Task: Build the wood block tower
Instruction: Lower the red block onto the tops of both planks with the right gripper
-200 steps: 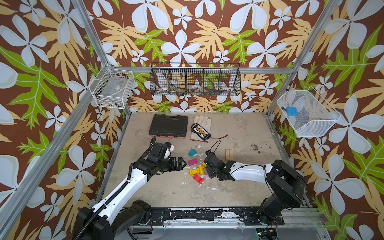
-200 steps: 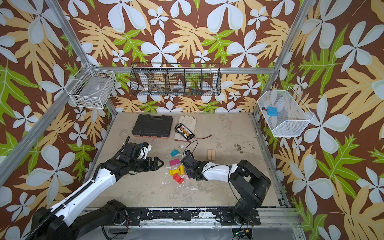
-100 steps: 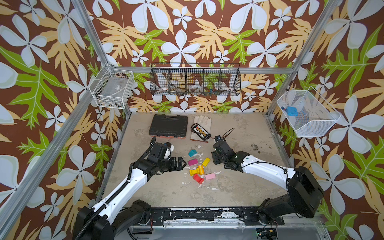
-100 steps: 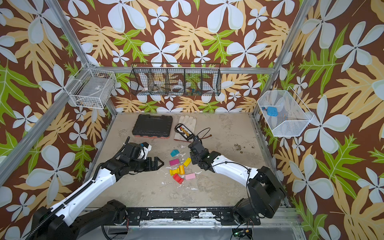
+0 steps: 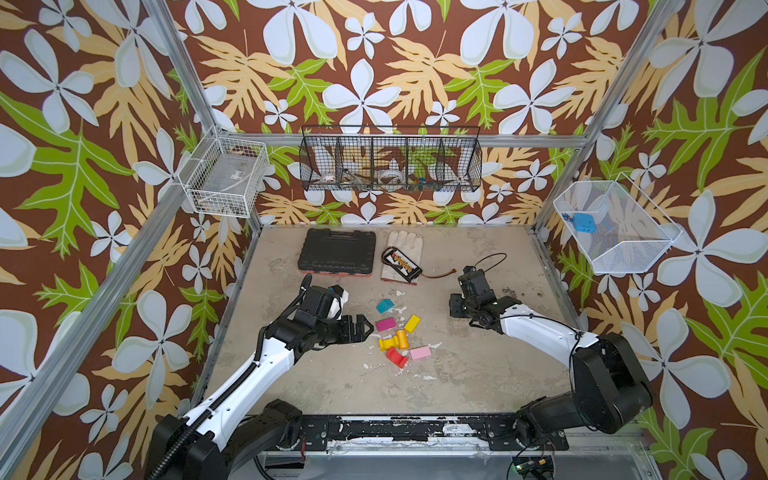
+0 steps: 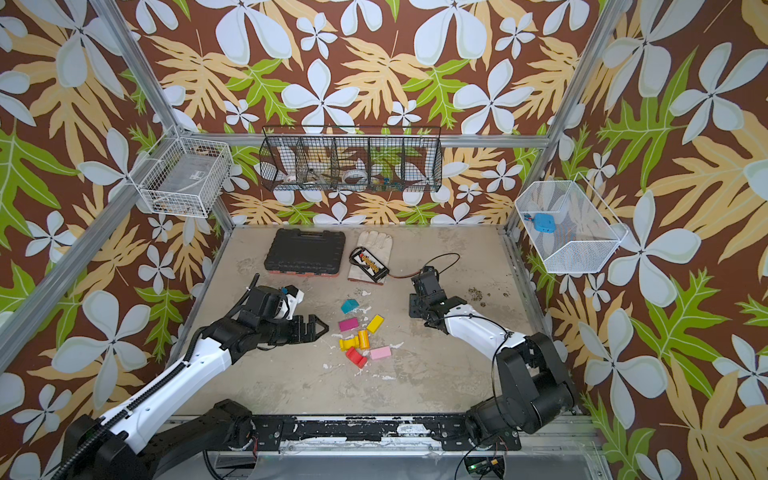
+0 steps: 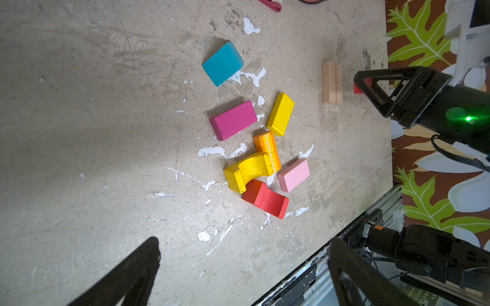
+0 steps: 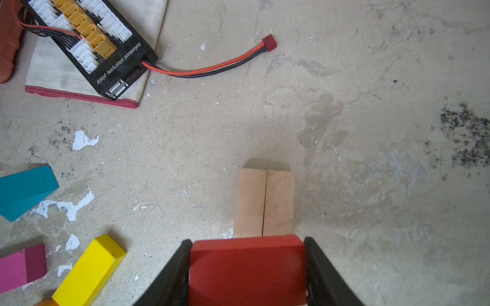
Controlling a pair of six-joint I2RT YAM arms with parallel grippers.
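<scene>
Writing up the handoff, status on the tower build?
Left tool open, hovering by loose blocks. Right tool shut on red block, at the two tan bars. No stack yet. Nothing in the way.

- Scuffed beige table (image 5: 457, 374), flecked with white paint.
- Black tool case (image 5: 337, 252) near the far edge, left of middle, with a glove (image 5: 403, 243) just beside it.
- Loose mid-table: teal block (image 5: 386, 306), magenta block (image 5: 386, 324), yellow bar (image 5: 412, 323), orange cylinder (image 5: 401, 339), yellow arch (image 5: 387, 343), red arch (image 5: 396, 357), pink block (image 5: 419, 353).
- Two tan bars (image 7: 332, 82) lie touching, side by side.

Bright even light, soft shadows, wrist views sharp, near jaws blurred, perhaps slight edge distortion.
</scene>
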